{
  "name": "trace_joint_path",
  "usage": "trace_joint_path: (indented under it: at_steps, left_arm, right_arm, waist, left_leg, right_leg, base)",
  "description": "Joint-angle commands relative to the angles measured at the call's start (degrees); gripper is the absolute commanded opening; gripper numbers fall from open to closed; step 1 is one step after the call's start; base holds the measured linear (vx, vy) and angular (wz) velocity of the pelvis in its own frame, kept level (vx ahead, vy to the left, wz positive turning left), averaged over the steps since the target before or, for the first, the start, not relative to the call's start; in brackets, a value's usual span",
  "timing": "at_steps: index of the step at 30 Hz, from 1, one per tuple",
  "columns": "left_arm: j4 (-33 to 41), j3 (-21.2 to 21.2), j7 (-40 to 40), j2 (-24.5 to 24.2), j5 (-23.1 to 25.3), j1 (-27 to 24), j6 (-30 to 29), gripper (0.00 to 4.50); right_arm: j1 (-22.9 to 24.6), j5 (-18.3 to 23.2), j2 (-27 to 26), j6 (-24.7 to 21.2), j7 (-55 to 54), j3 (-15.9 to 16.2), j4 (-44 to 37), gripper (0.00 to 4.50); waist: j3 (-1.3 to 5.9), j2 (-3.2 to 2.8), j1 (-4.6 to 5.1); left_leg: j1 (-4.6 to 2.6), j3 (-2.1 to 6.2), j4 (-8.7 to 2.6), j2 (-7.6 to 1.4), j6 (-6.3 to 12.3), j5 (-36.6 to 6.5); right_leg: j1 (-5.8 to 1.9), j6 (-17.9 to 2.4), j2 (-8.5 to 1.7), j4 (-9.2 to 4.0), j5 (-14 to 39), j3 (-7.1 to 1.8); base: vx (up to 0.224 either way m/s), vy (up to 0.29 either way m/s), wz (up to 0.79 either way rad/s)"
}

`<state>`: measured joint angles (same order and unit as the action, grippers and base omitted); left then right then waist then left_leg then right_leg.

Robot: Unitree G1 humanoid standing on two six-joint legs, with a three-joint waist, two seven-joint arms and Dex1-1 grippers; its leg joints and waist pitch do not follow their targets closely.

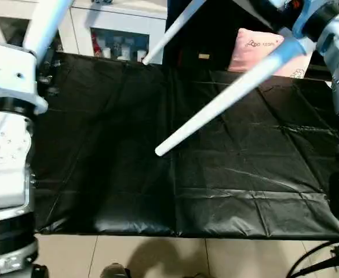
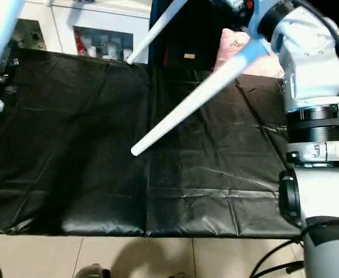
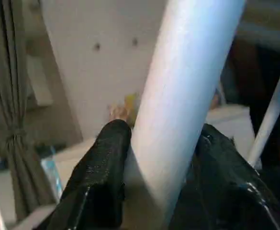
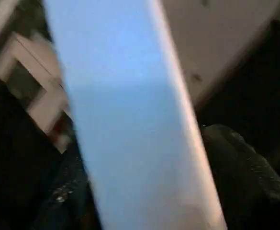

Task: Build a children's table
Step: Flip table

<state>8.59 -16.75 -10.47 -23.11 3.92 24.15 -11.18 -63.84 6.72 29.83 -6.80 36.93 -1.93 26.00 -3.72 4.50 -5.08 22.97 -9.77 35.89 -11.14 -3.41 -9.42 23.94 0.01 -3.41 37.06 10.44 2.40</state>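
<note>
Three white tapered legs of the children's table hang in the air over a black sheet (image 1: 244,191). The thickest-looking leg (image 1: 227,98) slants from the upper right down to a free tip over the sheet's middle. My right gripper (image 4: 144,143) is closed around its upper part, one black finger (image 4: 245,167) on each side. At the upper left, my left gripper (image 3: 163,129) is shut on a second leg (image 1: 47,23), which rises out of the picture. A third, thinner-looking leg (image 1: 172,32) slants farther back, and nothing holds it in view.
The black sheet covers the worktable ahead, with pale tiles (image 1: 157,255) along its near edge. A white glass-door cabinet (image 1: 120,40) stands at the back left and a pink cushion (image 1: 256,49) at the back right. Cables (image 1: 325,260) lie at the near right corner.
</note>
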Motion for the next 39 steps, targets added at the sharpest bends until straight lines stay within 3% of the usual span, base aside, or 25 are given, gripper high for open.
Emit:
trace_joint_path:
  at_steps: [1, 9, 11, 12, 15, 16, 19, 23, 24, 27, 29, 31, 32, 35, 39]
  left_arm:
    - [-3.30, 1.53, -0.26, 1.63, -1.61, -1.25, -3.89, 1.90]
    - [-3.84, 1.92, -0.53, 0.66, -1.10, -0.79, -4.09, 1.66]
    - [-4.03, 1.86, -0.68, 0.39, -0.98, -0.53, -4.14, 1.61]
    - [-4.03, 1.86, -0.68, 0.39, -0.98, -0.53, -4.14, 1.58]
    - [-4.61, 1.91, -1.00, -0.20, -0.67, -0.26, -3.76, 1.55]
    - [-5.18, 1.98, -1.07, -0.66, -0.51, -0.03, -3.16, 1.55]
    - [-5.84, 2.23, -1.21, -1.27, -0.33, 0.14, -2.47, 1.53]
    - [-6.42, 1.99, -1.37, -1.81, -0.36, 0.03, -1.93, 1.51]
    - [-6.61, 1.93, -1.36, -2.03, -0.23, -0.16, -1.49, 1.51]
    - [-6.60, 2.06, -1.21, -2.53, 0.25, -0.89, -0.98, 1.51]
    - [-6.18, 1.83, -0.77, -2.84, 0.12, -2.21, -0.76, 1.51]
    - [-6.07, 1.72, -0.75, -2.89, 0.09, -2.57, -0.59, 1.51]
    - [-6.00, 1.69, -0.75, -2.93, 0.09, -2.76, -0.52, 1.51]
    - [-5.71, 1.51, -0.68, -2.96, 0.17, -3.44, -0.35, 1.51]
    - [-5.48, 1.40, -0.50, -2.91, 0.06, -3.91, -0.30, 1.50]
  right_arm:
    - [-0.81, 4.31, -0.39, 1.01, 4.76, -1.11, -2.81, 3.54]
    - [2.61, 11.14, -0.54, -0.12, 12.67, -1.93, -11.22, 4.20]
    - [2.76, 15.62, -1.57, -1.52, 13.11, -4.36, -13.47, 4.38]
    - [2.76, 15.62, -1.57, -1.52, 13.11, -4.36, -13.47, 4.43]
    - [0.82, 22.03, -2.99, -4.26, 9.36, -10.41, -14.62, 4.50]
    - [0.09, 25.67, -3.25, -5.72, 6.48, -14.46, -15.10, 4.50]
    - [1.52, 28.62, -2.62, -7.28, 5.08, -17.26, -16.73, 4.50]
    - [6.95, 30.68, -1.61, -9.86, 3.65, -19.28, -21.91, 4.50]
    - [9.57, 30.63, -1.02, -10.37, 3.96, -19.56, -23.58, 4.50]
    - [14.20, 31.11, -0.94, -11.67, 3.18, -21.26, -25.55, 4.50]
    - [20.24, 31.06, -1.46, -12.48, 0.73, -23.99, -26.21, 4.50]
    - [22.11, 30.87, -1.65, -12.40, -0.01, -24.75, -26.24, 4.50]
    - [23.06, 31.30, -1.84, -12.60, -0.47, -25.33, -26.40, 4.50]
    - [26.93, 34.67, -3.11, -14.10, -1.90, -28.04, -27.38, 4.50]
    - [33.21, 35.23, -3.30, -16.16, 1.34, -25.85, -28.08, 4.50]
  waist:
    - [3.99, -0.85, 0.48]
    - [4.08, -1.18, 0.26]
    - [4.11, -1.34, 0.20]
    - [4.14, -1.30, 0.21]
    - [4.24, -1.76, 0.15]
    - [4.29, -1.40, 0.20]
    - [4.30, -1.52, 0.08]
    - [4.61, -1.78, 0.15]
    - [4.65, -1.54, 0.10]
    - [4.62, -1.61, 0.01]
    - [4.52, -1.50, -0.07]
    - [4.54, -1.44, 0.06]
    - [4.58, -1.08, 0.13]
    - [4.50, -0.90, 0.29]
    - [4.42, -0.97, 0.31]
  left_leg:
    - [-1.88, 0.51, -4.27, -1.60, -2.33, -19.36]
    - [-1.96, 0.73, -4.58, -1.72, -1.91, -19.98]
    - [-2.03, 0.77, -4.59, -1.68, -2.02, -20.02]
    - [-2.02, 0.76, -4.57, -1.70, -1.98, -19.99]
    - [-1.96, 0.88, -4.61, -1.73, -2.30, -19.21]
    - [-1.97, 0.78, -4.63, -1.64, -2.47, -18.78]
    - [-1.90, 0.63, -4.53, -1.48, -2.41, -17.03]
    - [-1.62, 0.61, -4.52, -1.55, -2.08, -12.30]
    - [-1.64, 0.48, -4.44, -1.51, -1.83, -11.61]
    - [-1.81, 0.40, -4.47, -1.53, -1.79, -12.37]
    - [-1.94, 0.38, -4.52, -1.58, -2.07, -13.35]
    - [-1.83, 0.47, -4.65, -1.60, -2.27, -13.06]
    - [-1.89, 0.42, -4.63, -1.60, -2.24, -12.98]
    - [-1.74, 0.35, -4.57, -1.51, -1.51, -12.63]
    - [-1.80, 0.39, -4.61, -1.65, -1.25, -13.53]
  right_leg:
    - [-1.57, -7.54, -3.21, -4.92, 17.62, -1.97]
    - [-1.72, -7.92, -3.26, -5.00, 16.20, -1.94]
    - [-1.76, -8.28, -3.30, -5.03, 15.94, -1.93]
    - [-1.75, -8.39, -3.31, -4.99, 15.73, -1.97]
    - [-1.82, -8.88, -3.35, -4.75, 14.62, -1.95]
    - [-1.90, -8.94, -3.19, -4.72, 13.67, -1.86]
    - [-1.96, -8.75, -3.08, -4.55, 11.65, -1.87]
    - [-2.66, -9.48, -3.14, -4.05, 5.25, -1.83]
    - [-2.78, -9.53, -3.13, -4.09, 4.43, -1.85]
    - [-2.73, -9.69, -3.25, -4.33, 6.08, -1.86]
    - [-2.62, -9.40, -3.36, -4.64, 8.94, -1.91]
    - [-2.72, -9.12, -3.29, -4.61, 8.86, -1.84]
    - [-2.69, -9.11, -3.26, -4.68, 9.05, -1.79]
    - [-2.72, -8.75, -3.36, -4.83, 10.48, -1.87]
    - [-2.62, -8.28, -3.40, -5.07, 12.00, -1.85]
  base:
    - [0.000, 0.000, 0.00]
    - [0.000, 0.000, 0.00]
    - [0.000, 0.000, 0.00]
    - [0.000, 0.000, 0.00]
    - [0.000, 0.000, 0.00]
    - [0.000, 0.000, 0.00]
    - [0.000, 0.000, 0.00]
    - [0.000, 0.000, 0.00]
    - [0.000, 0.000, 0.00]
    - [0.000, 0.000, 0.00]
    - [0.000, 0.000, 0.00]
    - [0.000, 0.000, 0.00]
    - [0.000, 0.000, 0.00]
    - [0.000, 0.000, 0.00]
    - [0.000, 0.000, 0.00]
